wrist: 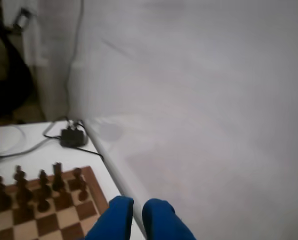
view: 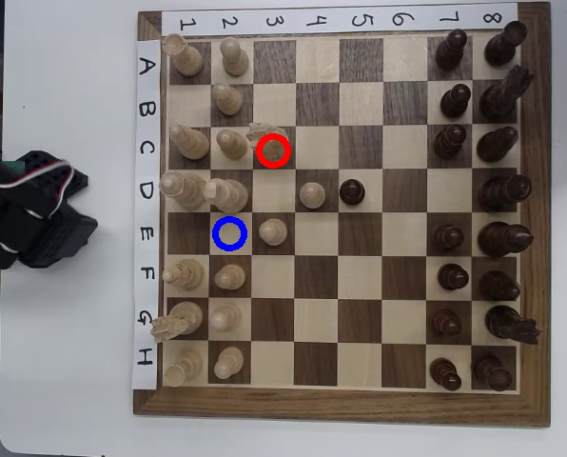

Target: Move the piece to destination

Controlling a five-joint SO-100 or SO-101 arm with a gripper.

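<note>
The piece, a pale knight with a jagged head, stands on the dark C3 square inside a red ring in the overhead view. The destination is the light E2 square marked with a blue ring, and nothing stands on it. My arm is held up above the white table left of the board, well away from both. In the wrist view my blue gripper points past the board's corner, its fingers drawn together with nothing between them. The knight does not show in that view.
Pale pieces crowd columns 1 to 4 around the rings, including a pawn right of the destination and a tall piece above it. Dark pieces fill columns 7 and 8. A black box with cables sits near the table's edge.
</note>
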